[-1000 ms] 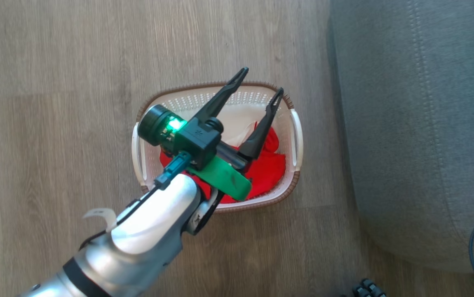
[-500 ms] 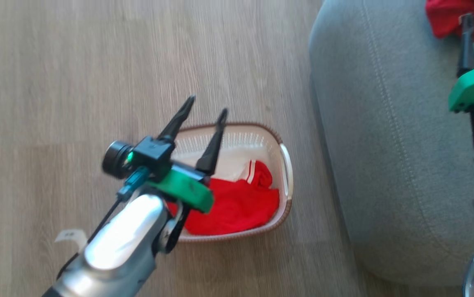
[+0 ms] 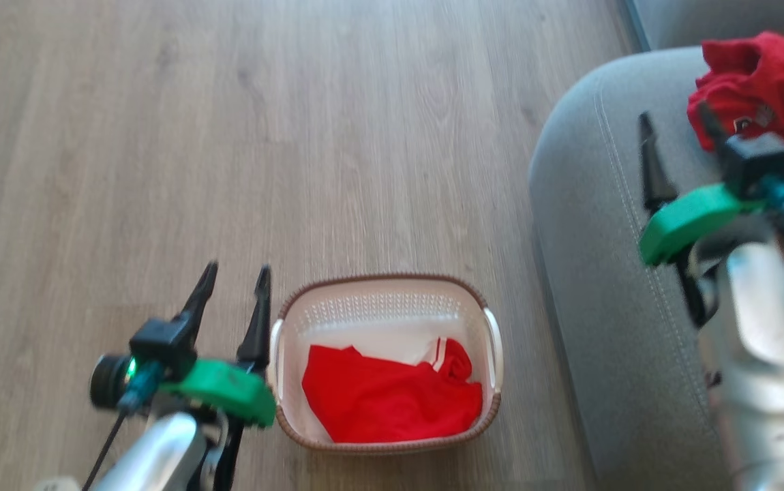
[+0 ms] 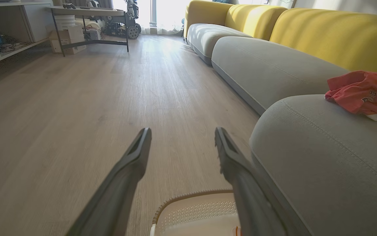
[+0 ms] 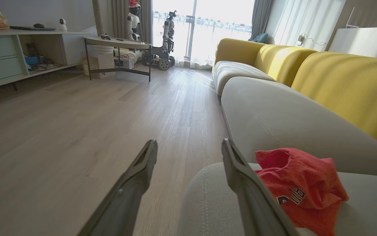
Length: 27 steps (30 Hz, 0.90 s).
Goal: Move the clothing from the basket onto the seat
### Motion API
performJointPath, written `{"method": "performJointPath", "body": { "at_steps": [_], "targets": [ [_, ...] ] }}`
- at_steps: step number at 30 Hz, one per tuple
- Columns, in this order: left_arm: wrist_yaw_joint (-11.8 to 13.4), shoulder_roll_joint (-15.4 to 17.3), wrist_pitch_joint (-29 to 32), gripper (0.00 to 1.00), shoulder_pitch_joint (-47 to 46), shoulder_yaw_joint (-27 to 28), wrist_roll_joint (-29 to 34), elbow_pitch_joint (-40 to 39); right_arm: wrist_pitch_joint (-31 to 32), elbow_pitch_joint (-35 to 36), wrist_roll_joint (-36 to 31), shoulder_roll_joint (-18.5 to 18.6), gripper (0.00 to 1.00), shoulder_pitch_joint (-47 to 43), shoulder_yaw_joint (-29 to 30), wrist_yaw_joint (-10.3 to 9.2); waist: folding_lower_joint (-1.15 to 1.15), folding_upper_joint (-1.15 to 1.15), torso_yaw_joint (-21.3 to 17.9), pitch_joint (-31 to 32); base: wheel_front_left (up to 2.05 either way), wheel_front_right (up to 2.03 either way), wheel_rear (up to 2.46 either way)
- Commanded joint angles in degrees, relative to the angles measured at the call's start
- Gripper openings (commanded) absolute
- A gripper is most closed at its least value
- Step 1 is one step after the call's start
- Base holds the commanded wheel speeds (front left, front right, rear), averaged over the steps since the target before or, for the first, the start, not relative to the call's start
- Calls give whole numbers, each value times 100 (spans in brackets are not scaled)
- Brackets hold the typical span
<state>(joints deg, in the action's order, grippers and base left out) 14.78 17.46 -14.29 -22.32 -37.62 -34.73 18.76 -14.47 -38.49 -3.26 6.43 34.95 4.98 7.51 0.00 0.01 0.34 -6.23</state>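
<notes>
Head view, looking down: a small white perforated plastic basket with a brown braided rim (image 3: 382, 278) stands on the pale wood-plank floor (image 3: 228, 136). In it lies a bright red fabric garment with white striped trim (image 3: 392, 399). Just left of the basket, the left pincer (image 3: 237, 273) is spread and holds nothing. To the right is the large grey fabric sofa with stitched seams (image 3: 590, 273). Over it, the right pincer (image 3: 677, 119) is also spread and empty. On the far part of the sofa cushion rests a crumpled red garment with black numerals (image 3: 757, 95).

Left wrist view: the two dark fingers stand apart over the floor. The basket's far rim sits at the bottom edge, and the sofa rises on the right, backed by yellow cushions (image 4: 323, 36).

Right wrist view: the fingers stand apart at the sofa's near edge, with the crumpled garment just to their right, untouched.

Judged from this, one piece is delivered and one awaits. To do it well, the left pincer should move right over the basket and descend onto the bunched fold beside the white trim. It should close on cloth alone, away from the basket wall, then lift clear of the rim before crossing to the sofa.
</notes>
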Motion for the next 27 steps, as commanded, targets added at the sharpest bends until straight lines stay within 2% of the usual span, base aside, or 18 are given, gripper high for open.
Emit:
{"method": "performJointPath", "body": {
  "at_steps": [1,8,15,27],
  "targets": [
    [68,221,-69,100,30,289,-5,-222,-52,287,58,-113,100,-113,-208,-2,0,-1,117,212,0,0,0],
    [279,324,-70,100,961,835,109,-602,-52,931,287,-320,100,-1106,-480,-2,0,-1,213,556,0,0,0],
    [434,317,-70,100,1745,1349,366,-1021,-52,1752,505,-353,100,-1932,-722,-2,0,-1,258,725,0,0,0],
    [229,20,-71,100,2716,2031,677,-1310,-52,2525,1185,-355,100,-3099,-857,-2,0,-1,323,951,0,0,0]
  ]
}}
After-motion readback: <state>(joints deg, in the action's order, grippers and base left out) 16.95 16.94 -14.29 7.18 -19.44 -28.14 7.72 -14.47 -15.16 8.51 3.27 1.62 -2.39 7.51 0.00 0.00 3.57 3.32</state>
